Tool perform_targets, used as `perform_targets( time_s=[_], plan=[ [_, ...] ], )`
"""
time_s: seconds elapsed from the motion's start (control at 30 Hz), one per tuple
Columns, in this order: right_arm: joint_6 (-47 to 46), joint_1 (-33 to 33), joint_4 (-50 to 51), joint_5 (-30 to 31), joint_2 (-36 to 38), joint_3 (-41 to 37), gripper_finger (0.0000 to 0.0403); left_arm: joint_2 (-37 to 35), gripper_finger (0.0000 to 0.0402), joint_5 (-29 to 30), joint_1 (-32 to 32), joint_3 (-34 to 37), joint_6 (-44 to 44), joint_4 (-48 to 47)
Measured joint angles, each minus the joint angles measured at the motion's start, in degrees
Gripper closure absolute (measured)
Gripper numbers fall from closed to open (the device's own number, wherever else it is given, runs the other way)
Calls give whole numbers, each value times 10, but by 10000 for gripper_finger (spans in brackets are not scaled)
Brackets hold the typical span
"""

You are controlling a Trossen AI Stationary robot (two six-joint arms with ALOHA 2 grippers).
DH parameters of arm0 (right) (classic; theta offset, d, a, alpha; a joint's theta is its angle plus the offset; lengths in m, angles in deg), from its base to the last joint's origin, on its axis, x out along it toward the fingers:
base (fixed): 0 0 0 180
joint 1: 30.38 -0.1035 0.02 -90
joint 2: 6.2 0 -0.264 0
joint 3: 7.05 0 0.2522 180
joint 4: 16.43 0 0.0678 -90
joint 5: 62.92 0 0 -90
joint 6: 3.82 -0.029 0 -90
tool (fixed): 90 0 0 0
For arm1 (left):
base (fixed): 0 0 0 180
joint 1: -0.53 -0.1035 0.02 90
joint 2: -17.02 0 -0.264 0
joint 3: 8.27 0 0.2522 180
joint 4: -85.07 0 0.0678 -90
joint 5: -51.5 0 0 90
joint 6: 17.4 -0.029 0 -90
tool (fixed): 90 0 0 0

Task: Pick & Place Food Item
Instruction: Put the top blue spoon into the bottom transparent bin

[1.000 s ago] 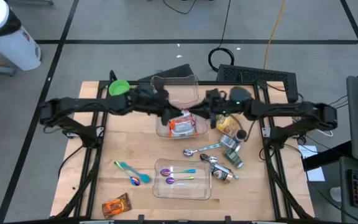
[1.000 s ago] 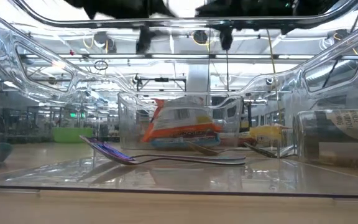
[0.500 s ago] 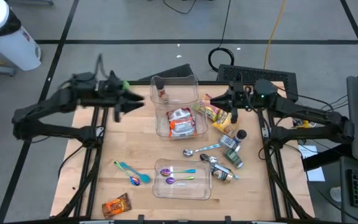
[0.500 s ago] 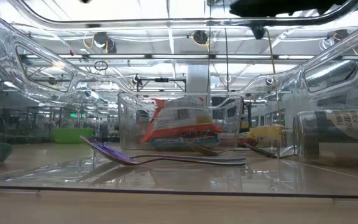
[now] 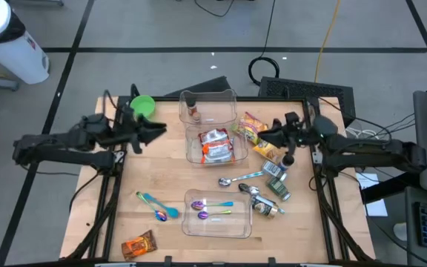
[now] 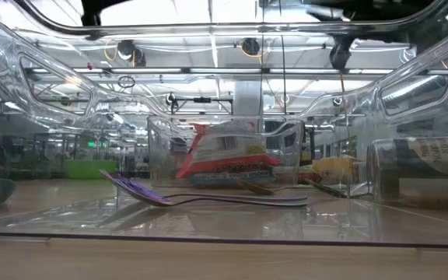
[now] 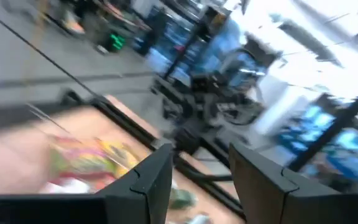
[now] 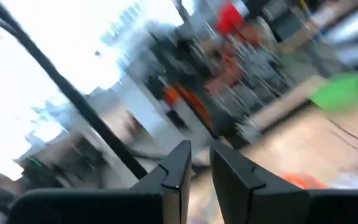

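An orange-and-white food packet lies in the middle clear container; the low view shows the packet leaning inside it. My left gripper hangs above the table left of the container, open and empty, its fingers about halfway apart. My right gripper hangs to the right of the container, over a yellow snack bag. It is shut, and the thin slit between its fingers holds nothing.
A second clear container with a small bottle stands behind. A clear tray with spoons sits near the front. Loose spoons, cans and bottles, a green bowl and a snack packet lie around.
Both arms have drawn back from above the middle container, the left toward the table's left edge, the right toward its right edge. The food packet has stayed in the container.
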Motion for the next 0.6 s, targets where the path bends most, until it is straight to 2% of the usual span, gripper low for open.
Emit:
perform_targets(
  time_s=[0.1, 0.2, 0.27, 0.47, 0.6],
  plan=[
    [-14, -44, -101, 70, -5, -26, 351, 20, 238, -32, 21, 50, 51, 95],
    [11, -87, -124, 151, -10, -27, 353, 47, 238, -51, 47, 82, 72, 195],
    [26, -111, -128, 202, -18, -20, 353, 68, 238, -54, 64, 94, 60, 230],
    [55, -201, -132, 263, -67, 23, 351, 130, 238, -52, 93, 98, 3, 239],
    [101, -276, -125, 298, -118, 73, 355, 173, 238, -23, 94, 98, -21, 265]
  ],
)
